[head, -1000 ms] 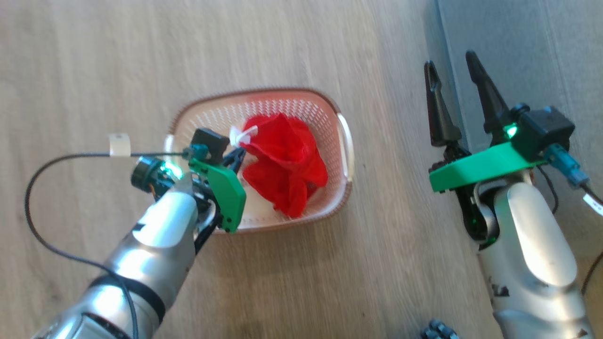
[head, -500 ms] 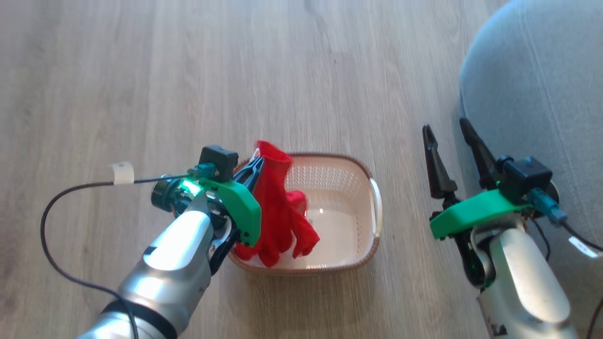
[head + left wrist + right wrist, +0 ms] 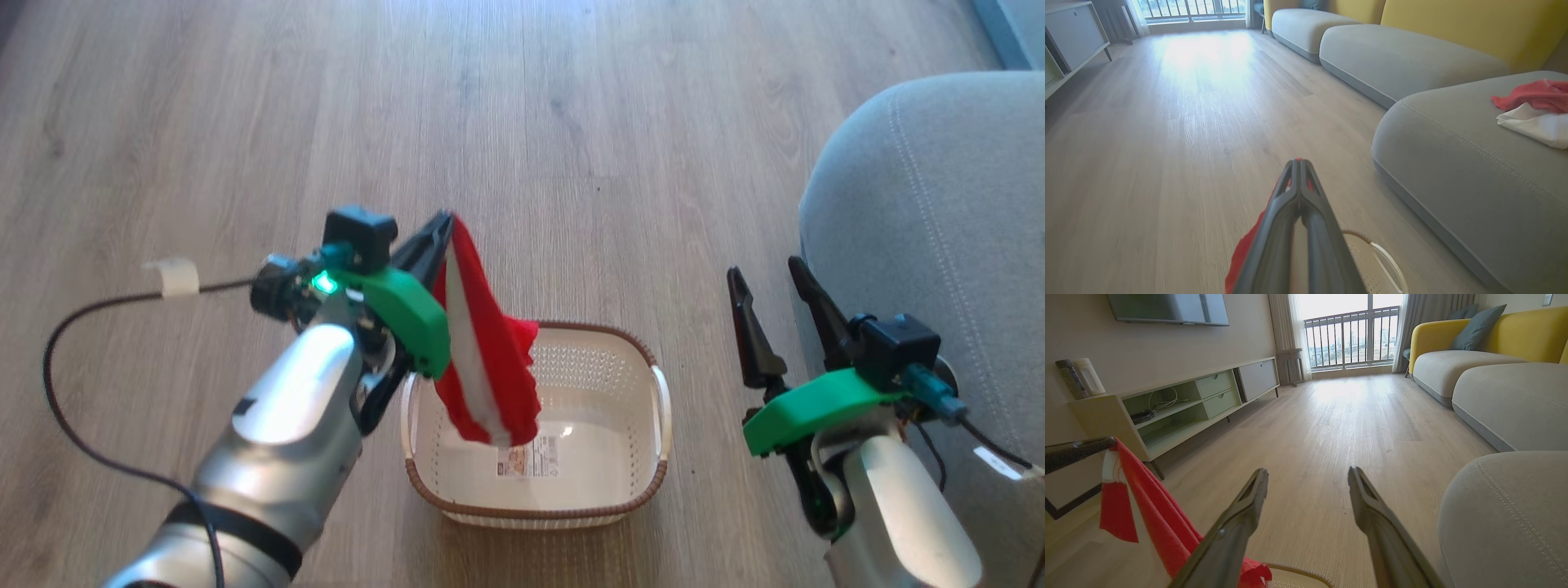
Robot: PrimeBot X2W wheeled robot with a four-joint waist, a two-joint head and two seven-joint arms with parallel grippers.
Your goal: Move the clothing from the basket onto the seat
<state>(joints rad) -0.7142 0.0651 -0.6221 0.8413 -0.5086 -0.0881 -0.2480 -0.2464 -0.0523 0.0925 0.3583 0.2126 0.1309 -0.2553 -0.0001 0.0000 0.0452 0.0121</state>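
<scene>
- Count: two grippers, one basket, one hanging garment, and two cloth pieces on the seat (one red, one white).
- Left gripper (image 3: 446,219): the fingers are pressed together and pinch the top edge of the garment (image 3: 490,359).
- Left arm: the silver forearm rises from the lower left of the head view. The fingers slant up and forward, above the left side of the basket (image 3: 604,457).
- Right gripper (image 3: 765,269): the fingers are spread wide and hold nothing. It hovers between the basket and the seat (image 3: 939,229), just beside the seat's rounded corner, with the fingers pointing forward.
- Garment: soft red fabric with a white band down its middle. It hangs in a long narrow drape from the left fingertips. Its lower end hangs over the basket's left half (contact with the basket cannot be told).
- Basket: cream plastic, rectangular with rounded corners, perforated walls, a brown braided-look rim and white side handles. It stands on the floor (image 3: 571,122), near the seat but apart from it. A label (image 3: 529,457) lies on its bottom.
- Seat: a large grey upholstered cushion with a matte weave and pale double stitching along the rounded edge.
- On the seat, in the left wrist view: a crumpled red piece (image 3: 1535,94) with a folded white piece (image 3: 1535,124) touching its near side.
- Floor: pale wood-grain planks.
</scene>
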